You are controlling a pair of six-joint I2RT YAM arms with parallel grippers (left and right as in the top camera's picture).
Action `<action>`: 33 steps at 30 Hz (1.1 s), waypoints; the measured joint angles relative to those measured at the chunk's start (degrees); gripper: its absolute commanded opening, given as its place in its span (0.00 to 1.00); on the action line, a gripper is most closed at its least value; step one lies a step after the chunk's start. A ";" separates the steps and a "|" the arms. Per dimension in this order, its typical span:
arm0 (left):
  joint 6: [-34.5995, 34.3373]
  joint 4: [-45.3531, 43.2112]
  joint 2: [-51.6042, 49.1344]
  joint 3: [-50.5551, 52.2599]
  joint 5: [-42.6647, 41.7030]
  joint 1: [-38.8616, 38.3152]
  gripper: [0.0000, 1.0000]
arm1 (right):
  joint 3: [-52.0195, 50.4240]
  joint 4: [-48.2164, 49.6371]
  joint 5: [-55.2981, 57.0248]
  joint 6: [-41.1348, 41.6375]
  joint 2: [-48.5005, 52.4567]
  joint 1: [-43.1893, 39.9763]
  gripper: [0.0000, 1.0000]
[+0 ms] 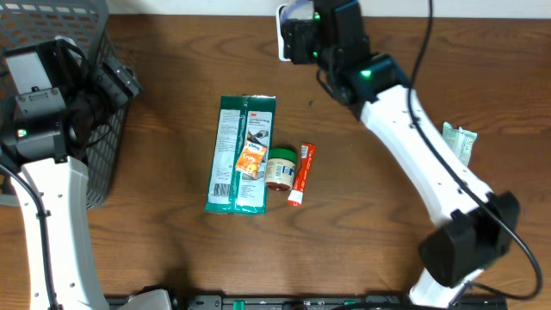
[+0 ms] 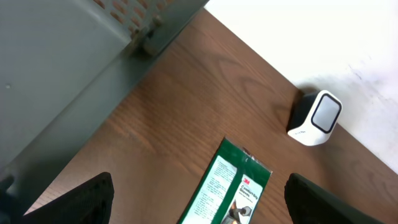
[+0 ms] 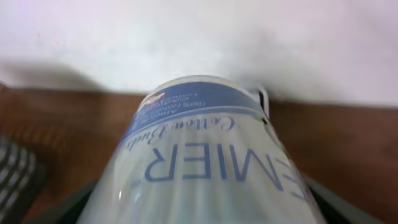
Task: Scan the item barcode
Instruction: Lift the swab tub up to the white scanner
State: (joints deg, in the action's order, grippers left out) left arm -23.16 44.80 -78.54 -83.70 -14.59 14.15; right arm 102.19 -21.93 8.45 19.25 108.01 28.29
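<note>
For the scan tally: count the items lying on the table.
5: green pack at centre; orange packet on it; round jar beside it; red tube right of the jar; green-white packet at the right edge, partly behind the right arm. More may hide in the basket.

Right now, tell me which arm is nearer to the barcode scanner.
Right. The right arm's fingers hold a cotton-bud container right by the scanner; the left arm's fingers hang far off, beside the mesh basket.
</note>
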 measured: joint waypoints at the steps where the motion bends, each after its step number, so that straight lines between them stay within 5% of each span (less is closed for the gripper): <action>1: -0.02 -0.02 0.00 0.00 0.00 0.00 0.86 | 0.00 2.58 0.52 -0.20 1.07 0.02 0.01; 17: -0.02 0.04 0.00 0.00 0.00 0.00 0.86 | -0.15 37.94 3.06 -0.17 23.80 -2.45 0.01; 33: 0.00 0.00 0.00 0.00 0.00 0.00 0.86 | -0.17 46.10 -1.20 6.05 31.82 -6.60 0.01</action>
State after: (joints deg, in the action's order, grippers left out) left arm -23.16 44.80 -78.54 -83.70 -14.59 14.15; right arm 102.02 24.16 7.25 25.30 139.83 21.69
